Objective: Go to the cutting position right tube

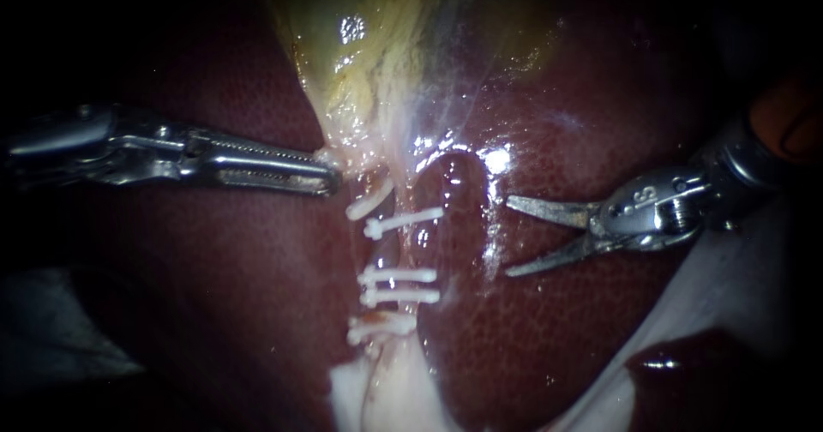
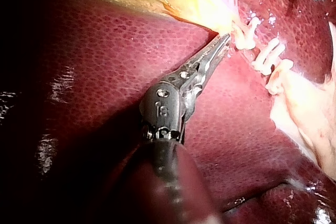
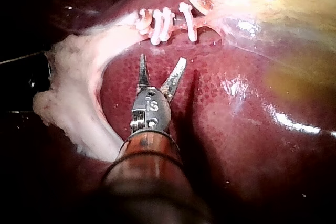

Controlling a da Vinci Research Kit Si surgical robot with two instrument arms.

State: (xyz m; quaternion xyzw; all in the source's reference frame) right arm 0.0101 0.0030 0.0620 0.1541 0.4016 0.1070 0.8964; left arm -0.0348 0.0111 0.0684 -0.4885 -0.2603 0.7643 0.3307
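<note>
- The clipped tube [image 1: 387, 248] lay at frame centre, likely soft, slick and easily torn; best met at the bare gap between white clips [image 1: 403, 296].
- Right instrument [image 1: 507, 235], just right of it: pincer open, empty.
- Left instrument [image 1: 333, 175], centre-left: pincer seemingly clamped on the gallbladder neck [image 1: 343, 141], though glare hid the bite.

Centre brightly lit, edges falling to black; glare spots on wet liver [image 1: 549, 338] and gallbladder [image 1: 360, 38].
</note>
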